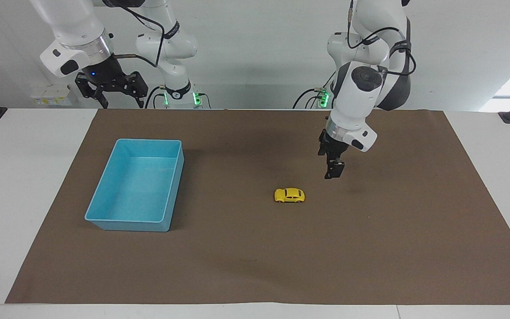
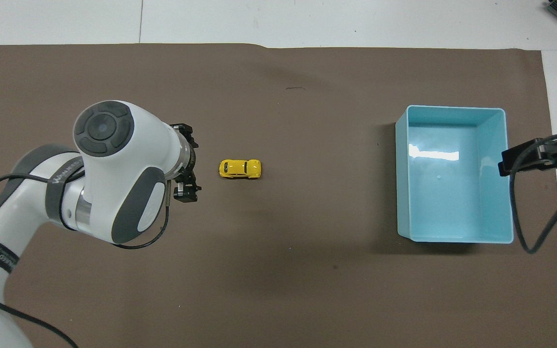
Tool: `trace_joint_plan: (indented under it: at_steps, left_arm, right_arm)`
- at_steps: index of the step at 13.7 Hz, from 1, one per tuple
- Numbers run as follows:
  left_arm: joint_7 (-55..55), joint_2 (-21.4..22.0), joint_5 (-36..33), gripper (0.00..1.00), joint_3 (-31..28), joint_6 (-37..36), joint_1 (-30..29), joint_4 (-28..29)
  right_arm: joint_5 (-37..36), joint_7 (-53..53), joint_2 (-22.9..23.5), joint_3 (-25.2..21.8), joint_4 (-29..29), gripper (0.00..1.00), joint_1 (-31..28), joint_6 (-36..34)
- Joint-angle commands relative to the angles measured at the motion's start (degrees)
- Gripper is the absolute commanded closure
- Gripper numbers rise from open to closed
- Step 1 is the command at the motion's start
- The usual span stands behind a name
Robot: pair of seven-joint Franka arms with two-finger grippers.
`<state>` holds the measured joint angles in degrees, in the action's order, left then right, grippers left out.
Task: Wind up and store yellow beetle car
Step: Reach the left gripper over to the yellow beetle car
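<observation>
Toy car (image 1: 289, 195) sits on its wheels mid-table, untouched.
Its long axis runs from one arm's end of the table toward the other. The left gripper (image 1: 332, 170) hangs over the mat (image 1: 370, 248) beside it, holding nothing, fingers wide open. The right gripper (image 1: 110, 91) waits open by the table's right end, near the blue bin (image 1: 104, 217).

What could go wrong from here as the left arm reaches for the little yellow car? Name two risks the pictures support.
1. The yellow beetle car is tiny and on wheels, so the left hand, up over the brown mat beside it, could nudge it away.
2. The light blue bin sits toward the right arm's end, so a weak grip might drop the car before it gets there. The right hand waits.
</observation>
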<state>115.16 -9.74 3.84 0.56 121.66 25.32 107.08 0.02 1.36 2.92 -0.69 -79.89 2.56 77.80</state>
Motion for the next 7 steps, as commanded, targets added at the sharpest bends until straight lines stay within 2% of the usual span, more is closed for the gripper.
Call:
trace_joint_plan:
  at_steps: [1,3,7]
  left_arm:
    - [2.0,-2.38,0.73,0.0,-1.0,3.66,3.41,0.41]
    - [1.92,-4.32,0.73,0.0,-0.91,6.55,4.13,0.41]
    - [2.35,-4.77,1.69,0.0,-0.91,11.74,4.83,1.99]
  right_arm:
    - [1.21,-1.62,-0.2,-0.1,0.0,0.0,-0.63,0.34]
    - [1.21,-1.62,-0.2,-0.1,0.0,0.0,-0.63,0.34]
    - [1.21,-1.62,-0.2,-0.1,0.0,0.0,-0.63,0.42]
